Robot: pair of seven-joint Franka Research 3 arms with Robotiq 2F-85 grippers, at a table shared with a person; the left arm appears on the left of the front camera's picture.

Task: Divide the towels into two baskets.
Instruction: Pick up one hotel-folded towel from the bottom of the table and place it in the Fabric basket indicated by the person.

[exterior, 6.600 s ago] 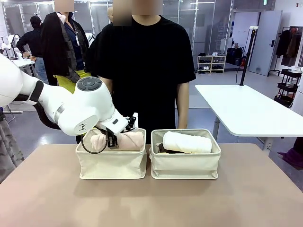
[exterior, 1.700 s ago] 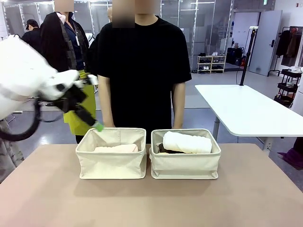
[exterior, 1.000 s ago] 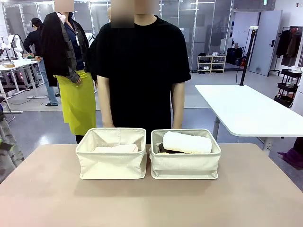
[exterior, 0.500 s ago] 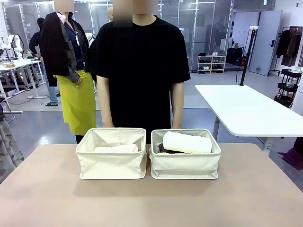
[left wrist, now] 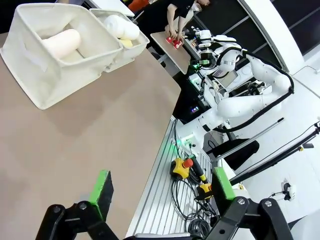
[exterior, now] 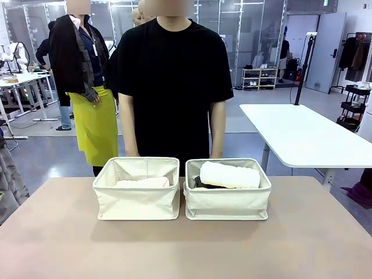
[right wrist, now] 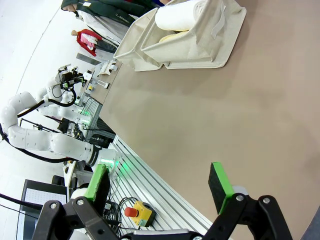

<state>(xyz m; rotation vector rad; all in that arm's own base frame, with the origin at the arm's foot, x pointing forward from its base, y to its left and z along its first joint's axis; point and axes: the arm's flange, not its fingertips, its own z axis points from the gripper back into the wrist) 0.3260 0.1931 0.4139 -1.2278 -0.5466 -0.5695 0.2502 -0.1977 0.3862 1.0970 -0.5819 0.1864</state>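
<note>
Two cream canvas baskets stand side by side mid-table. The left basket [exterior: 136,203] holds a cream towel [exterior: 142,182] lying low inside. In the right basket [exterior: 226,206], a white towel [exterior: 229,174] lies on top of a dark grey towel [exterior: 200,183]. The left wrist view shows my left gripper [left wrist: 162,185] open and empty over the table's near edge, far from the baskets [left wrist: 45,60], with a pale yellow towel [left wrist: 127,44] beneath the white one [left wrist: 120,26]. My right gripper [right wrist: 158,185] is also open and empty, well back from the baskets [right wrist: 200,45].
A person in a black T-shirt [exterior: 174,75] stands right behind the baskets, arms down. A white table [exterior: 302,133] stands at the right rear. An aluminium rail with an emergency-stop box [right wrist: 137,212] runs along the table's near edge.
My left arm, earlier at the left basket by the cream towel, lifted away to the left and left the front view. Baskets and towels have stayed put over the last second.
</note>
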